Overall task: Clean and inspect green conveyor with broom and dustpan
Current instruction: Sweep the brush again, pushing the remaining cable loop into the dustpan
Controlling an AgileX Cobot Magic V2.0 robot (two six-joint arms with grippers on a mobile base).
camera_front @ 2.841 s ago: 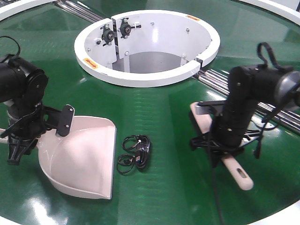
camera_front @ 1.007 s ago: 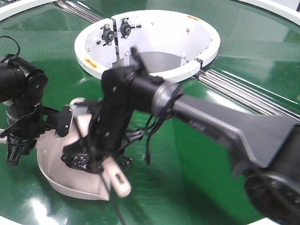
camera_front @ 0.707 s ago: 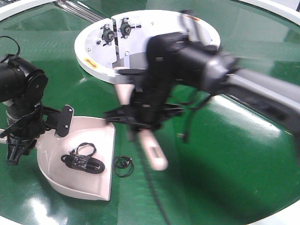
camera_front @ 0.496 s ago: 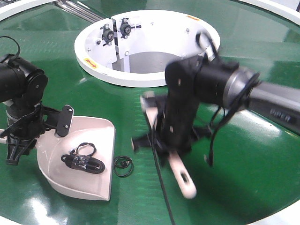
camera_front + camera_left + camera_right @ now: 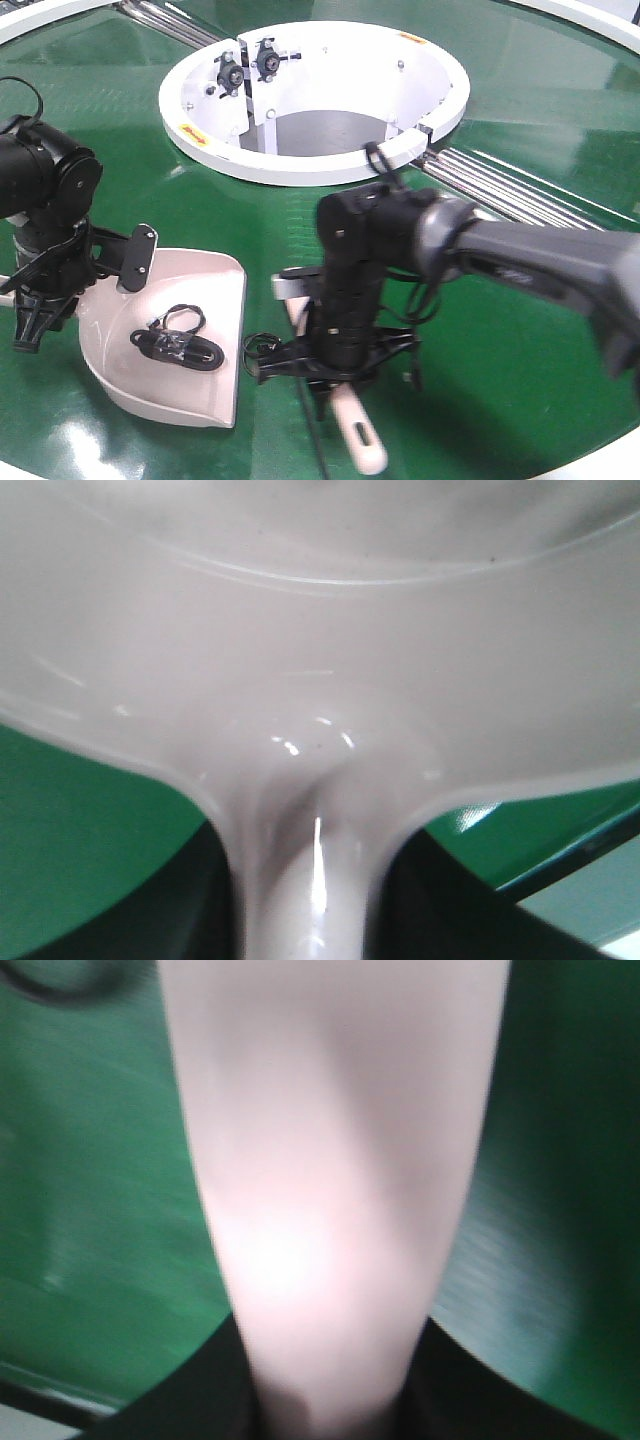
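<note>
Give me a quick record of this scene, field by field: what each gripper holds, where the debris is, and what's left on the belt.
left gripper: shut on the dustpan handle
right gripper: shut on the broom
dustpan: on the conveyor, mouth facing the broom
in dustpan: black cable tangle
left on belt: small black loop just outside the dustpan mouth, next to the broom

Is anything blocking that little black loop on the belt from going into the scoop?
Nothing visible does: the black loop lies on the green conveyor just outside the dustpan mouth, with the broom on its far side.
</note>
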